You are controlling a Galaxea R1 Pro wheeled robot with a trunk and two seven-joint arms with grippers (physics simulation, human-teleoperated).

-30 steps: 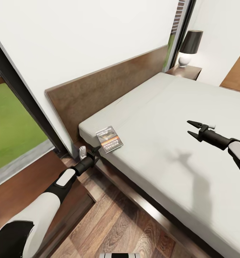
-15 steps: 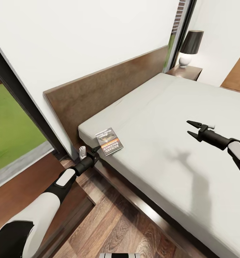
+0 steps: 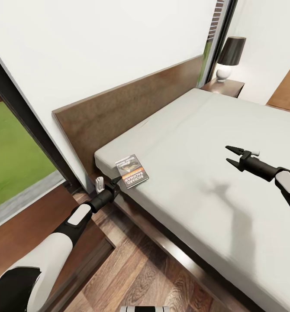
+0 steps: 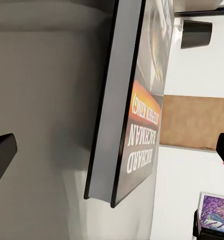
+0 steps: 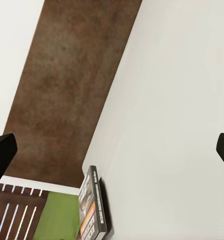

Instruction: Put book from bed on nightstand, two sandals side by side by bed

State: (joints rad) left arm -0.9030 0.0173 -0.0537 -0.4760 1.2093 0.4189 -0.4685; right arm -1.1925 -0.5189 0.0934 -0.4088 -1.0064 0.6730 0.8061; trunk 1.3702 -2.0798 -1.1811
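White walls [image 3: 97, 47] enclose the bedroom, with brown plank floor [image 3: 136, 268] beside the bed [image 3: 214, 143] and a black-framed window [image 3: 19, 121] at the left giving onto green grass. The bed has a dark brown headboard [image 3: 127, 108] and frame and a plain off-white mattress. At its far side stands a dark nightstand [image 3: 225, 86] carrying a lamp [image 3: 229, 56] with a dark shade and a round white base. A second dark wooden surface [image 3: 28, 229] lies under the left arm at the near side of the bed; it may be the other nightstand, though too little of it shows to be sure.

The book [image 3: 132, 169] lies flat on the mattress at the corner nearest the headboard and the near edge, cover up, its title reading upside down from the head view. The left gripper [image 3: 116, 181] reaches up from the floor side to that corner, its tips right at the book's near edge. In the left wrist view the book [image 4: 134, 110] sits between the two dark fingertips [image 4: 1, 152], which stand wide apart on either side without touching it.

The right gripper [image 3: 231, 157] hovers over the middle of the mattress, well apart from the book, its fingers spread open and holding nothing. Its wrist view looks along the mattress to the headboard [image 5: 71, 90], with the book [image 5: 94, 210] seen edge-on.
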